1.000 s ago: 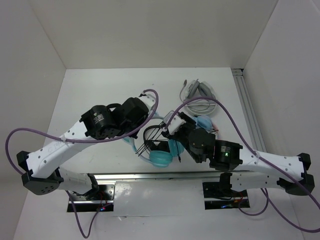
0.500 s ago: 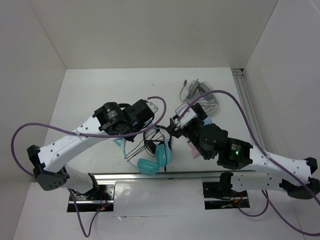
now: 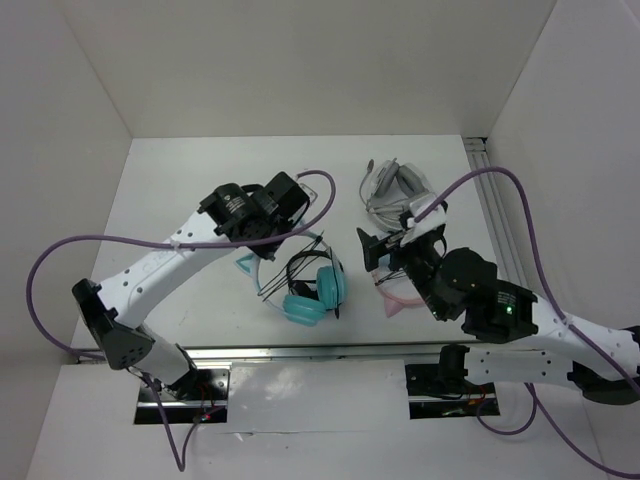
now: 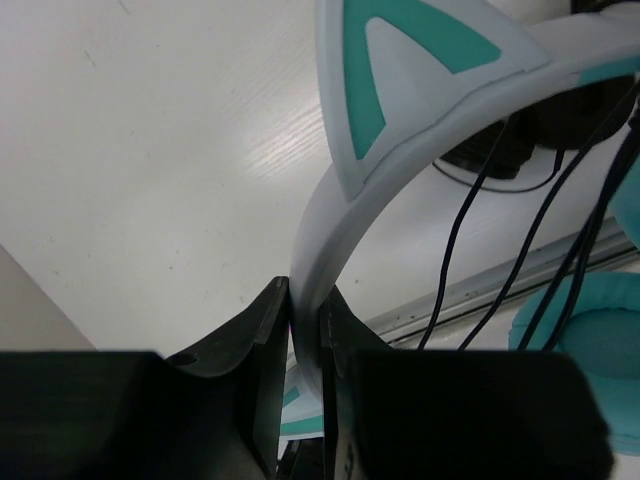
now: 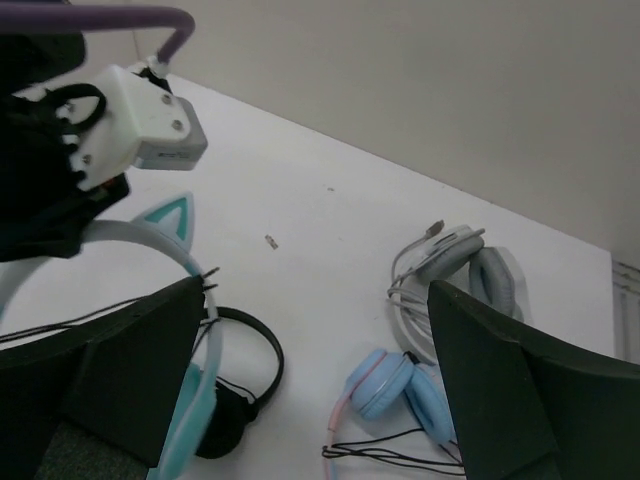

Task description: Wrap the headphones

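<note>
The teal headphones [image 3: 318, 292] have a white headband [image 4: 345, 200], a pointed cat ear [image 4: 410, 70] and a thin dark cable [image 4: 462, 220] strung in several strands across the band. My left gripper [image 3: 262, 250] is shut on the headband [image 4: 306, 325] and holds it tilted, with the cups [image 3: 303, 306] low near the table's front edge. My right gripper [image 3: 368, 252] is open and empty, just right of the headphones and apart from them. In the right wrist view [image 5: 315, 290] its fingers [image 5: 130, 370] stand wide apart and the headband [image 5: 150, 245] passes at the left.
A small black pair [image 3: 305, 267] lies under the teal headphones and also shows in the right wrist view [image 5: 240, 385]. A pink pair with blue cups [image 5: 405, 395] lies under my right arm. A grey pair with a coiled cable [image 3: 398, 192] lies at the back right. White walls enclose the table.
My left gripper has come down a little, carrying the headphones first left, then back right. My right gripper has drawn back to the right, away from the cable and headband.
</note>
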`<control>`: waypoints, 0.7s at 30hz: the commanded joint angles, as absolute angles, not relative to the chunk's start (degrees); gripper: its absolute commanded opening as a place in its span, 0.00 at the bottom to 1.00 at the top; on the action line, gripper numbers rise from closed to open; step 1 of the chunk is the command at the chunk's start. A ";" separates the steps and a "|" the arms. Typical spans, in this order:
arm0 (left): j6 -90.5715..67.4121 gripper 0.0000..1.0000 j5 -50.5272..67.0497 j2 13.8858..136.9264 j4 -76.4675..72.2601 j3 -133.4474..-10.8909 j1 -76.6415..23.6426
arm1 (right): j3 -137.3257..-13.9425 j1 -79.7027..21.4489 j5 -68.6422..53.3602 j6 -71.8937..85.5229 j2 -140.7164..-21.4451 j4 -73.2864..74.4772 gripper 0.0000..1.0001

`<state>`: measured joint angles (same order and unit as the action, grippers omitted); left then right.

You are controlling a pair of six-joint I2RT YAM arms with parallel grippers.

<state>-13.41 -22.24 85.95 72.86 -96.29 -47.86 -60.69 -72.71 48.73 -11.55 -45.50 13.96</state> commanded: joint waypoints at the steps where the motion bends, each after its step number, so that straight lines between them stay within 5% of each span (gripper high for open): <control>1: -8.01 0.00 -15.75 88.50 63.65 -100.01 -43.53 | -63.98 -72.42 49.76 -3.44 -42.55 16.25 1.00; 15: 14.40 0.00 5.17 117.23 51.77 -128.04 -27.52 | -61.97 -72.42 35.34 4.75 -40.79 21.97 1.00; 21: 21.79 0.00 5.46 125.50 48.17 -135.79 -24.61 | -58.98 -72.42 29.89 7.38 -39.46 21.80 1.00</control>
<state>16.56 1.30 124.97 52.45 -131.74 -25.34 -60.16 -72.71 33.54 5.02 -40.29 21.02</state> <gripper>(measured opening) 0.272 0.999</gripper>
